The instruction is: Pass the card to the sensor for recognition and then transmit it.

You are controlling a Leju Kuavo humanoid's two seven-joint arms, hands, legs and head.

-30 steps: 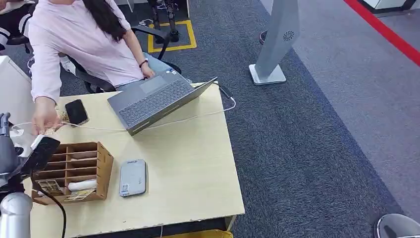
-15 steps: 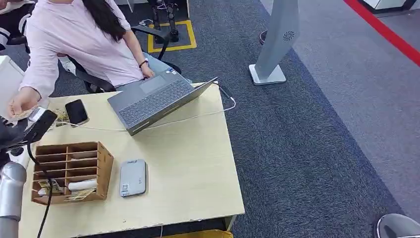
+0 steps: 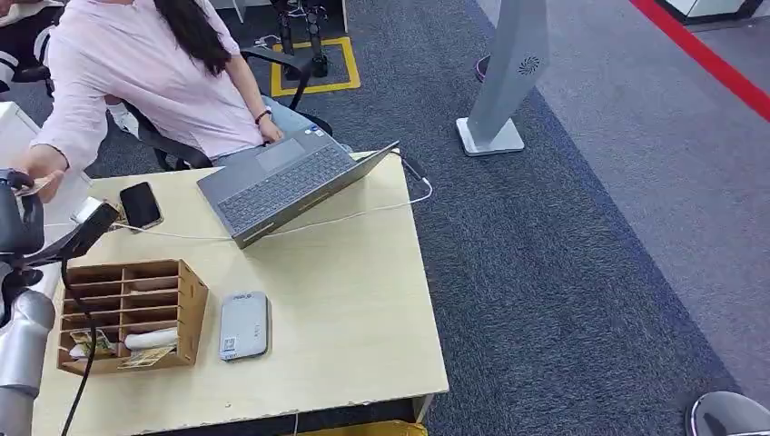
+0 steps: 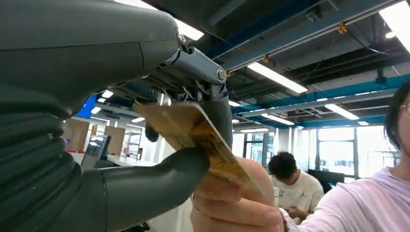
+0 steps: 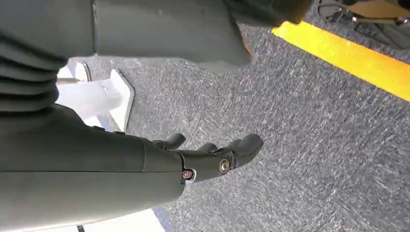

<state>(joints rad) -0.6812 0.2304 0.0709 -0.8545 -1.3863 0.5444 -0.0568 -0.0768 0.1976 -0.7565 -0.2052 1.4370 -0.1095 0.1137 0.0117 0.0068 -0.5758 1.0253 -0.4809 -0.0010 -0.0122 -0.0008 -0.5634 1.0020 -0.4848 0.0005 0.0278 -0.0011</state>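
In the left wrist view, my left hand [image 4: 145,145] pinches a yellow-brown card [image 4: 193,130] between its thumb and dark fingers. A person's hand [image 4: 232,203] grips the same card from its outer end. From the head view, my left hand [image 3: 18,218] is raised past the table's far left corner, touching the person's hand [image 3: 38,173]. The grey-white sensor [image 3: 243,325] lies flat on the table beside the wooden organizer. My right hand [image 5: 212,154] hangs over the carpet, its fingers loosely bent and holding nothing.
A wooden slotted organizer [image 3: 132,313] with cards stands at the table's front left. An open laptop [image 3: 281,182], a black phone [image 3: 140,204] and a white cable [image 3: 363,211] lie at the back. The person in a pink shirt [image 3: 145,73] sits behind the table [image 3: 363,318]. A grey stand [image 3: 499,82] rises on the carpet.
My left hand has lifted from beside the organizer toward the far left. The person's hand moved back with it and stays at the card.
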